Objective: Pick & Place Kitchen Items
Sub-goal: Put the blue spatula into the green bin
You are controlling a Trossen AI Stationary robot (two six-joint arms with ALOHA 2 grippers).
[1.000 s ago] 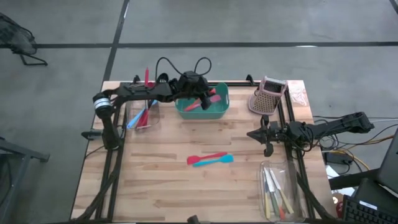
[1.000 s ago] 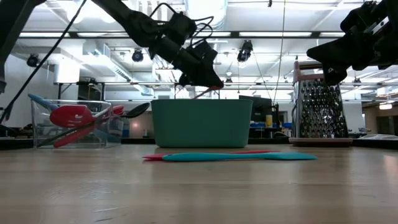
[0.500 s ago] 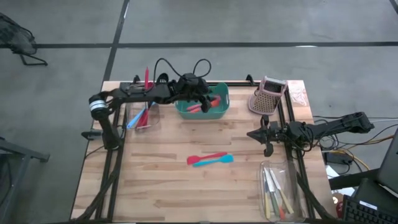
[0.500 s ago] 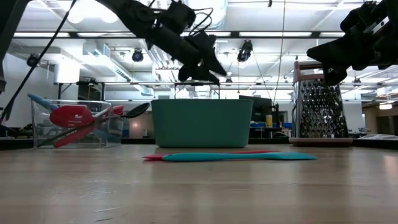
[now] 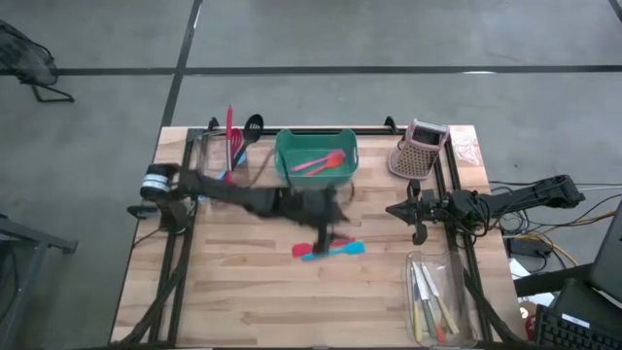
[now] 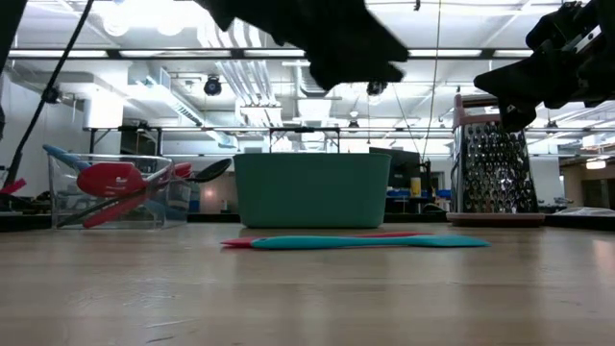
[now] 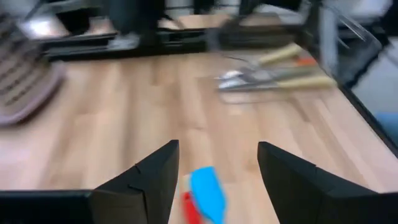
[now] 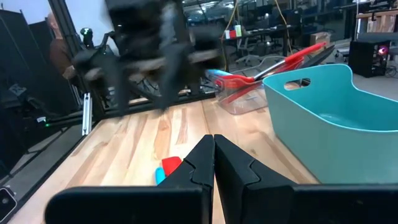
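Left gripper [image 5: 326,222] hovers over mid-table, fingers [image 7: 152,177] spread apart, empty, well above the blue spatula [image 5: 335,251] and red spatula [image 5: 316,245] lying side by side on the table [image 5: 243,292]. Another red spatula [image 5: 319,162] lies in the teal tub [image 5: 282,156]. Long utensils [image 5: 230,131] stand in the clear bin at back left; pale-handled pieces [image 5: 428,297] lie front right. Right gripper [image 5: 416,209] waits at the right edge, fingers pressed together, empty.

The left arm reached from the left edge toward the middle, its end effector [image 5: 326,216] still high, with fingers [image 7: 152,180] spread apart. The right arm lay along the right side, its end effector [image 5: 416,212] closed, fingers [image 8: 199,163] pressed together.
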